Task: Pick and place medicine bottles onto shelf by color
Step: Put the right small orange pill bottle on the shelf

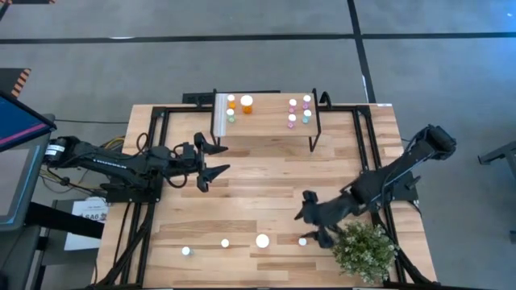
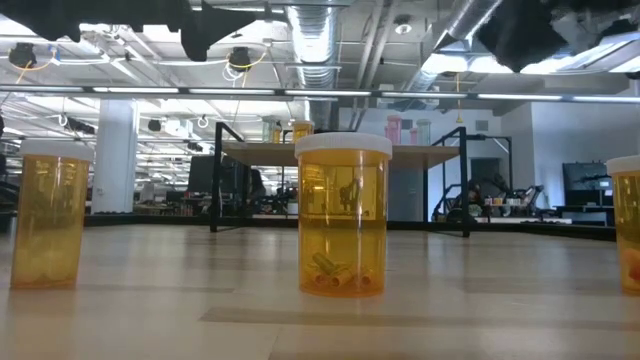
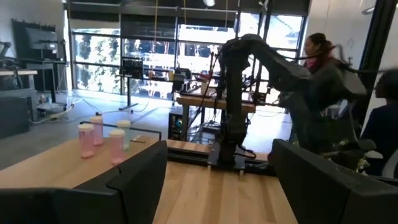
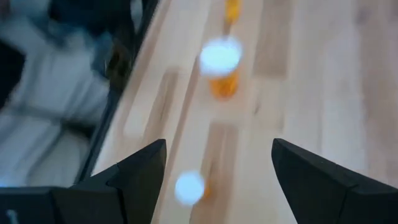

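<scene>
Four orange cylindrical medicine bottles with white round caps stand in a row along the near edge of the light wood table: one far left, one next to it, a larger one mid-row, and one at the right end. The small raised shelf with a light plank top and thin black legs sits at the far edge and already carries bottles: orange ones at its left part, pink and teal ones at its right part.

The right tool hangs just above and beside the right-end bottle, fingers spread and empty. The left tool waits near the shelf's left end, fingers spread and holding nothing.

Judgement: the step in hand is grasping the right-end bottle. The tool should descend squarely over the cap, straddle the body, and stay clear of the bushy green plant close by.
</scene>
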`<control>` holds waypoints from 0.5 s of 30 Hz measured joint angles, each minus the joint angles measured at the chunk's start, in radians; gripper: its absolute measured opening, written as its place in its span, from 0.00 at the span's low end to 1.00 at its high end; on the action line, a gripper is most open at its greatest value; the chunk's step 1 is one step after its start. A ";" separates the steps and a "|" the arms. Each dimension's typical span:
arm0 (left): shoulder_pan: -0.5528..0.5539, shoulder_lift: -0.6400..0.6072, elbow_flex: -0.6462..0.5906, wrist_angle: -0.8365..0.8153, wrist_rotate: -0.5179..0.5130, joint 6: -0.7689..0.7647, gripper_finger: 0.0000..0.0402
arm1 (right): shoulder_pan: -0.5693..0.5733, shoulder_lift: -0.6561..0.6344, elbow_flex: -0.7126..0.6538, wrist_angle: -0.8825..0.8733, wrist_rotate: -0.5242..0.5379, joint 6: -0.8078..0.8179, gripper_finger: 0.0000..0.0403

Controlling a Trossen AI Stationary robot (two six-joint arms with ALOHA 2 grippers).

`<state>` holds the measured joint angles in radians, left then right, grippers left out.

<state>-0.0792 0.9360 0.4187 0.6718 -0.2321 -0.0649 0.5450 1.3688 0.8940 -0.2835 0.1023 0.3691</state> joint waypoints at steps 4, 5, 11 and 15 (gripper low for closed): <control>0.000 0.000 0.000 -0.010 0.011 -0.012 0.69 | 0.017 0.078 0.089 -0.116 -0.043 0.029 0.77; 0.000 0.000 0.000 -0.012 0.011 -0.012 0.69 | 0.022 0.095 0.105 -0.133 -0.051 0.038 0.77; 0.000 0.000 0.000 -0.019 0.011 -0.017 0.69 | 0.044 0.174 0.152 -0.190 -0.082 0.086 0.77; 0.000 0.000 0.000 -0.028 0.010 -0.024 0.69 | 0.051 0.215 0.150 -0.214 -0.082 0.111 0.77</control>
<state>-0.0792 0.9360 0.4187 0.6434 -0.2218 -0.0892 0.5961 1.5840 1.0443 -0.4972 0.0208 0.4802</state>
